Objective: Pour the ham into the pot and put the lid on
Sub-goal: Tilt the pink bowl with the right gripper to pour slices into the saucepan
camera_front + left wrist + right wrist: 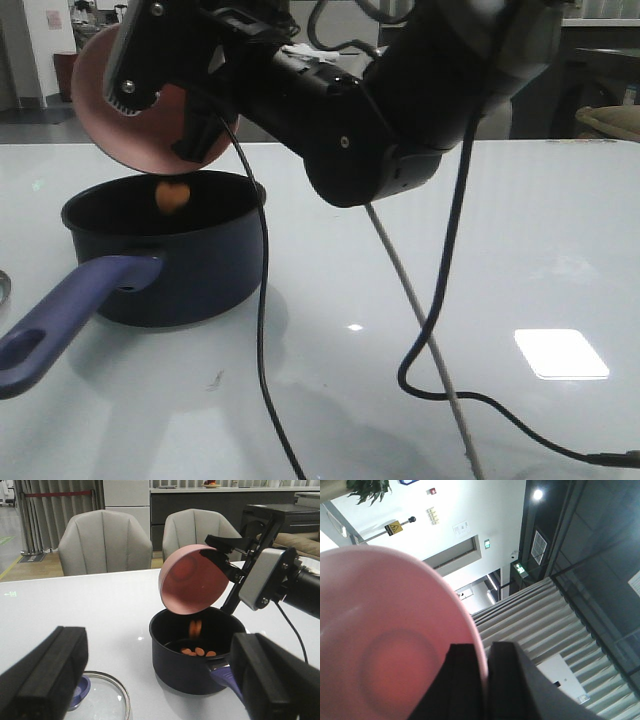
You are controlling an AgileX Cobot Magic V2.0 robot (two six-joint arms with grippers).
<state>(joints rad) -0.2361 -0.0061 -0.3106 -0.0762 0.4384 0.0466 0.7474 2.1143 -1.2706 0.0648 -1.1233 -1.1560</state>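
My right gripper (160,115) is shut on the rim of a pink bowl (100,110), which is tipped steeply, mouth down, over the pot (190,270). In the right wrist view the fingers (465,685) pinch the bowl's (380,630) edge. One orange piece of ham (172,196) is falling into the pot. In the left wrist view, falling ham (195,627) blurs above several pieces (197,651) on the pot's (185,670) black bottom. The purple handle (60,315) points to the front left. The glass lid (102,700) lies flat beside the pot. My left gripper (157,680) is open, facing pot and lid.
A black cable (262,330) hangs in front of the pot and another loops across the white table (520,250) at the right. A thin pale cord (420,320) runs diagonally over the tabletop. Two grey chairs (105,540) stand beyond the table's far edge.
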